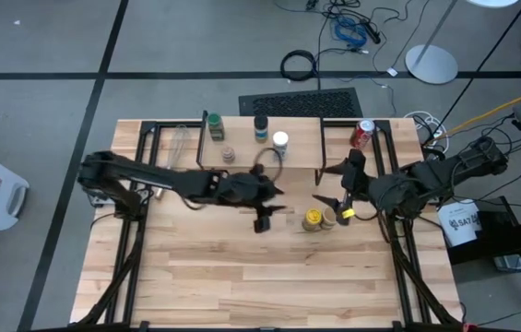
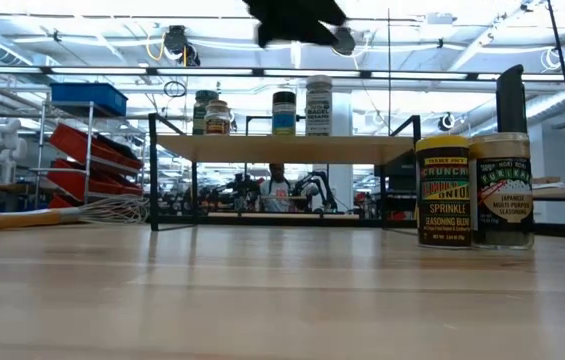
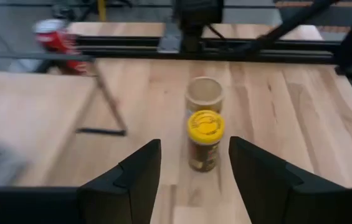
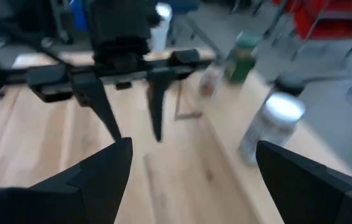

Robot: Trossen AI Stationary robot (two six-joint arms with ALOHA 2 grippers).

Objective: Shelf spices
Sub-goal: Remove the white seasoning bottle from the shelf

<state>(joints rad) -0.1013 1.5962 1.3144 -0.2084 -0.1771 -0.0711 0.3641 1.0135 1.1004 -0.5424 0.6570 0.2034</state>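
Four spice jars stand on the shelf (image 1: 246, 159) (image 2: 282, 148): green-lidded (image 1: 215, 124), brown-lidded (image 1: 229, 153), dark-lidded (image 1: 261, 127) and white-lidded (image 1: 280, 141). Two more stand side by side on the table to the right of the shelf's front: a yellow-lidded jar (image 1: 312, 219) (image 3: 205, 138) and a tan-lidded jar (image 1: 328, 216) (image 3: 204, 93). My left gripper (image 1: 269, 218) (image 3: 194, 180) is open and raised above the table, just left of the yellow-lidded jar and facing it. My right gripper (image 1: 329, 184) (image 4: 191, 180) is open, just beyond the two jars, touching nothing.
A red soda can (image 1: 362, 133) stands at the table's far right, and a wire whisk (image 1: 182, 143) (image 2: 82, 212) lies left of the shelf. The shelf's black legs (image 3: 110, 112) stand close to both grippers. The near half of the table (image 1: 260, 286) is bare wood.
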